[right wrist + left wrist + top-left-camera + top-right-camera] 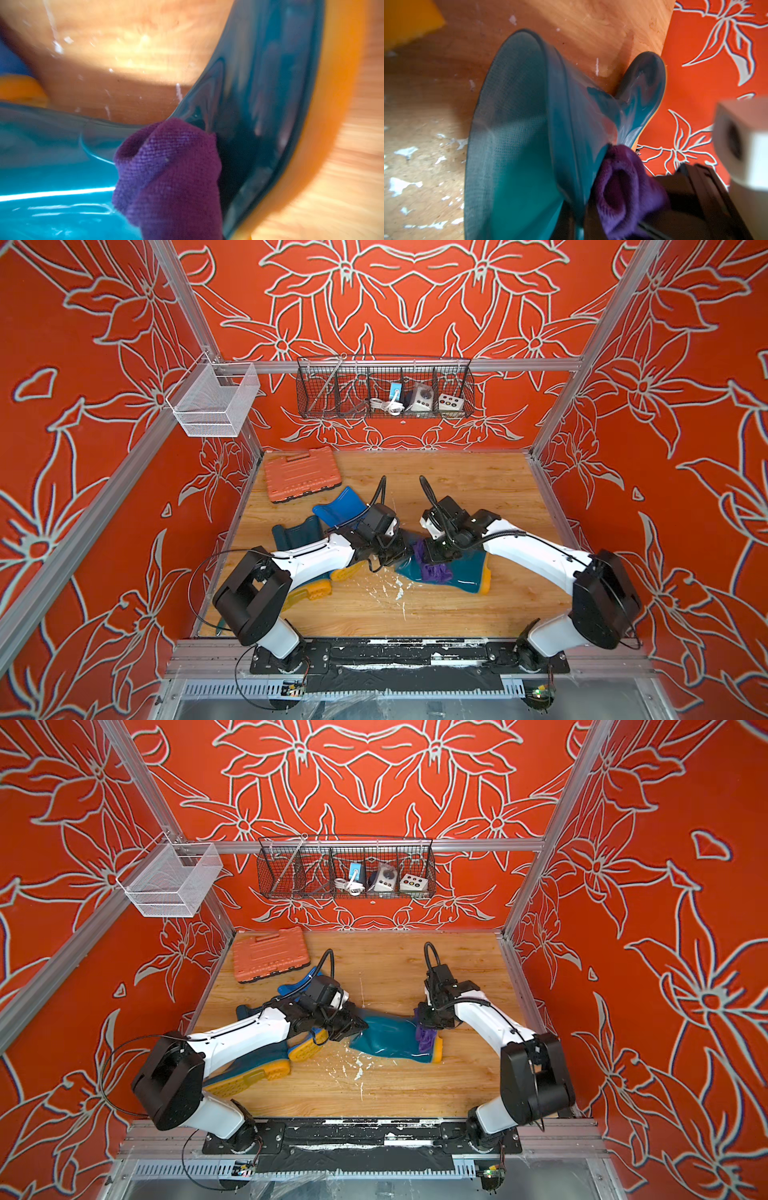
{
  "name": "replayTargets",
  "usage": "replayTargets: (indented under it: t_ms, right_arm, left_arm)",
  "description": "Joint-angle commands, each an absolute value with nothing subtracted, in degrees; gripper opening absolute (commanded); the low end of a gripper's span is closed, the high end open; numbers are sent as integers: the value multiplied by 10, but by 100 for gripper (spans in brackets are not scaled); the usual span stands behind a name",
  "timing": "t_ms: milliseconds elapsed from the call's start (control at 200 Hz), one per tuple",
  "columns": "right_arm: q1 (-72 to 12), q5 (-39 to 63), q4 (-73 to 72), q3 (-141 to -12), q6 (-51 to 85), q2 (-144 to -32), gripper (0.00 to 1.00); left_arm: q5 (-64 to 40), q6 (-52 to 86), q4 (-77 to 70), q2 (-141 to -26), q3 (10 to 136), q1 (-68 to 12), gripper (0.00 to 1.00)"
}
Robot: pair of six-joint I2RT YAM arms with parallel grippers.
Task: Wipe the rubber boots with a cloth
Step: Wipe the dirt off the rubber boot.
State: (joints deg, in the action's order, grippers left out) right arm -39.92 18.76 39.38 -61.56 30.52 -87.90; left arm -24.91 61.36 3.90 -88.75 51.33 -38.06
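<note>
A dark teal rubber boot [457, 574] lies on its side mid-table, its yellow-orange sole toward the right. My left gripper [395, 552] is shut on the rim of its shaft, whose open mouth [517, 135] fills the left wrist view. The purple cloth [432, 568] is bunched in my shut right gripper [436, 553] and pressed against the boot's ankle [249, 124]. The cloth [170, 176] hides the right gripper's fingers in the right wrist view. A bright blue boot [338, 506] and another dark teal boot [297, 531] lie partly under my left arm.
An orange tool case [301, 475] lies at the table's back left. A black wire basket [384, 389] with small devices hangs on the back wall, and a white mesh basket [216, 400] hangs on the left rail. White flecks [399, 589] mark the wooden table [478, 489].
</note>
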Motion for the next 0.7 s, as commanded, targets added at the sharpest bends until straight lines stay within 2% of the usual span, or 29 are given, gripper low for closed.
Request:
replayTargets:
  t_ms: [0, 160, 305, 360, 445, 575, 696]
  right_arm:
    - [-350, 143, 450, -587, 305, -877, 0]
    - [-168, 167, 466, -461, 269, -780, 0]
    - [-149, 177, 454, -468, 278, -736, 0]
    - [-185, 171, 439, -492, 298, -752, 0]
    - [-289, 142, 431, -561, 312, -808, 0]
    - [-425, 175, 369, -654, 336, -904, 0]
    - [-506, 177, 371, -735, 301, -962, 0]
  left_arm:
    - [-239, 620, 33, -854, 501, -367, 0]
    - [-244, 600, 60, -822, 481, -341, 0]
    - [-252, 616, 36, -818, 455, -345, 0]
    - [-250, 628, 21, -819, 441, -351, 0]
    - [-250, 640, 6, -821, 427, -357, 0]
    - [-253, 636, 10, -824, 431, -359, 0]
    - [-251, 630, 19, -818, 434, -360, 0]
